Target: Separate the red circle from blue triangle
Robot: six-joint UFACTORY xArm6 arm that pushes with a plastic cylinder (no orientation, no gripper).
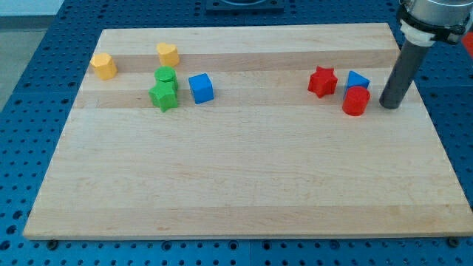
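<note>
My tip point(389, 106), bare, touching nothing, near the table's right edge: red circle point(355, 101), likely light, rigid, slides easily; push its flank touching blue triangle point(358, 80).

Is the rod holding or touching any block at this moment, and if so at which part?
Nothing is held. My tip stands on the wooden board, just to the view's right of the red circle block and blue triangle block, touching neither.

My tip point(389, 106) has open surface point(236, 185) below it. To its left, close by, the red circle point(355, 101) blocks, touching the blue triangle point(357, 80); the red star point(322, 81) stands beyond.
</note>
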